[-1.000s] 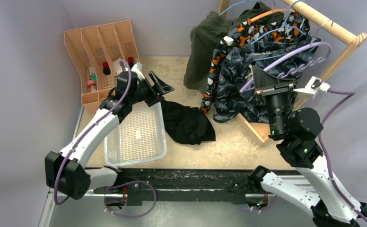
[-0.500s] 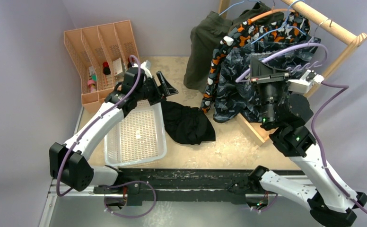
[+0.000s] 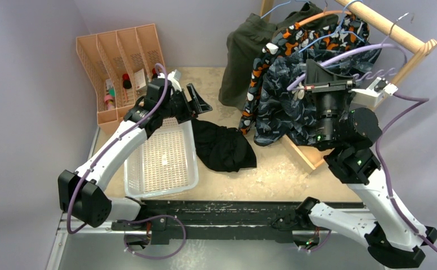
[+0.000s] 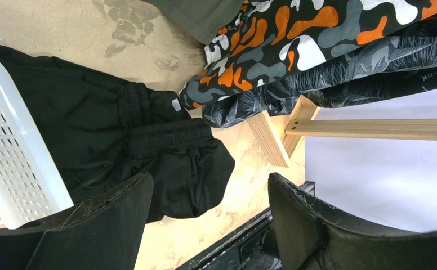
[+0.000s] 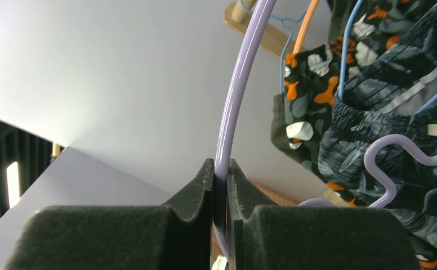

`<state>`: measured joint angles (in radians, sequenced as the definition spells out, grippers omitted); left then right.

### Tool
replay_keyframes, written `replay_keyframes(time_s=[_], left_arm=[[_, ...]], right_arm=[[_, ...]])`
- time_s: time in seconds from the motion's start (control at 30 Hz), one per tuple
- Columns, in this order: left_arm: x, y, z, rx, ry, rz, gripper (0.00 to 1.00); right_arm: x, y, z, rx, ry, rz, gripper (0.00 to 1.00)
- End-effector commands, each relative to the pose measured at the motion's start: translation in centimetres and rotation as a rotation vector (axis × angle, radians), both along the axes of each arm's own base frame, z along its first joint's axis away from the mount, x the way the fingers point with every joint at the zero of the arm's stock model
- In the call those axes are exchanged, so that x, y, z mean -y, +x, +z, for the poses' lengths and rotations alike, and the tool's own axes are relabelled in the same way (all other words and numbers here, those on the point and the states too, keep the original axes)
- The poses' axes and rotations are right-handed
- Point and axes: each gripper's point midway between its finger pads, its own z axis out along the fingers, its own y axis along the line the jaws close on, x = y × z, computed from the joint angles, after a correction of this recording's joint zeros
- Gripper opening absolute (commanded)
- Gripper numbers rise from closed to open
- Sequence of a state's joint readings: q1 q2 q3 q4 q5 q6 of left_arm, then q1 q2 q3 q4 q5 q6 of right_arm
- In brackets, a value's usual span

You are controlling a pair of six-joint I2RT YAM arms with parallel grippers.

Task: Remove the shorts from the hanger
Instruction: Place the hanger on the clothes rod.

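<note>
The plain black shorts (image 3: 224, 147) are already off and lie crumpled on the bench (image 3: 272, 169), touching the right wall of the white perforated plastic basket (image 3: 163, 160). The step in hand concerns the hanger. The right tool (image 5: 221, 185) is closed tight on the thin rod of a lilac plastic hanger (image 5: 231, 101) with a wavy lower bar, held up at the right, near the round wooden rail (image 3: 385, 25). No fabric is seen draped on this hanger, though whether its hook rests on the rail cannot be told. The left tool (image 4: 209, 183) hovers by the far left edge of the black shorts with its jaws spread wide, holding nothing. Three pairs hang at the far right: the dark blue-grey camouflage shorts (image 3: 278, 107) nearest, the orange-black-white camouflage shorts (image 3: 286, 42) behind them, and the olive green shorts (image 3: 244, 50) farthest left. The next move likely calls for parting with the bare lilac hanger somewhere out of the way, then reaching for the blue-grey pair, with one tool steadying its hanger while the other draws the soft waistband off.
</note>
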<state>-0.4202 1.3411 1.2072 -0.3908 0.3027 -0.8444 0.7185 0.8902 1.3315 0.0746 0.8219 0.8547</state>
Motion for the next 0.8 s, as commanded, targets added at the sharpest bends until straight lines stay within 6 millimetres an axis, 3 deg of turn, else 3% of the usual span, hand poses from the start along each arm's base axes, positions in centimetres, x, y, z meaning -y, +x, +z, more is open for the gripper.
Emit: replay_keyframes(time_s=[0.0, 0.4, 0.77], left_arm=[[0.2, -0.1, 1.5, 0.048, -0.017, -0.014, 0.73], [0.3, -0.1, 1.7, 0.043, -0.028, -0.010, 0.73], [0.4, 0.0, 0.9, 0.023, -0.029, -0.011, 0.73]], right_arm=[[3.1, -1.3, 3.0, 0.048, 0.036, -0.108, 0.00], [3.0, -0.6, 1.5, 0.003, 0.090, -0.122, 0.00], [2.0, 2.5, -1.0, -0.068, 0.016, -0.129, 0.00]])
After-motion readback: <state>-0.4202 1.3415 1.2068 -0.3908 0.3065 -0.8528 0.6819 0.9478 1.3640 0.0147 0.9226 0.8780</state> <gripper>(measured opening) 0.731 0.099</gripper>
